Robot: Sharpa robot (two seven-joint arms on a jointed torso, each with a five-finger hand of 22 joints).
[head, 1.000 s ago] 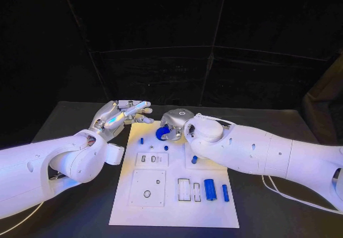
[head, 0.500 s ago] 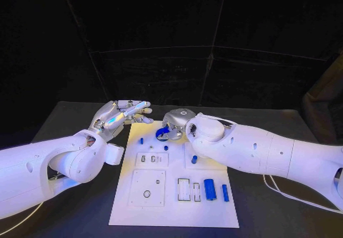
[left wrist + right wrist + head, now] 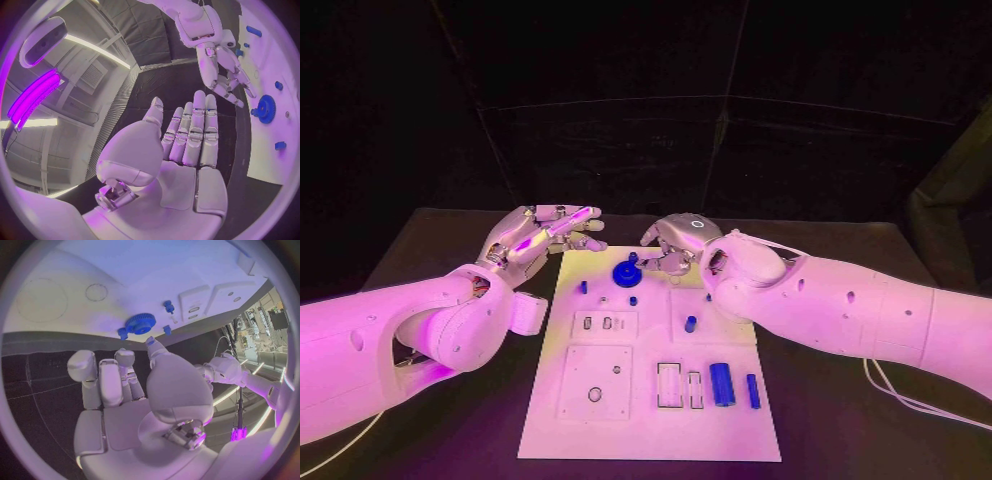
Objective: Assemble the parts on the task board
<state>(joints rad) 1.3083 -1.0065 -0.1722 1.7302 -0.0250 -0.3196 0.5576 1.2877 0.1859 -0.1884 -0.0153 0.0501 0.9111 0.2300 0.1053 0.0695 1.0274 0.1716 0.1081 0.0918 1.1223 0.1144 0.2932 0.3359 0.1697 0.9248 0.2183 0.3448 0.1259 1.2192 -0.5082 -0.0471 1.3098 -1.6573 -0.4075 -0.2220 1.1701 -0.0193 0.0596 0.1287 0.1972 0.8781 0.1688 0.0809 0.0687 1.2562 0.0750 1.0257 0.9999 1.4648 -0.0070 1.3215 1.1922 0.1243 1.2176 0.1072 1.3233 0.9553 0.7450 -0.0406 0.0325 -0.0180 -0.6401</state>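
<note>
From my head camera, my right hand (image 3: 678, 240) hangs just beyond the blue gear (image 3: 627, 270), which sits at the task board's (image 3: 646, 420) far end. My right wrist camera shows those fingers empty and loosely spread above the gear (image 3: 140, 322). My left hand (image 3: 187, 140) is held up with fingers straight, holding nothing, beside the board.

A black table (image 3: 444, 250) spreads across the lower half of the frame, under a dark backdrop. Lying flat at its centre is the white task board (image 3: 733, 420), a long plate running from mid-frame down toward the bottom edge. A thin pale cable (image 3: 913, 400) trails over the table at lower right.
</note>
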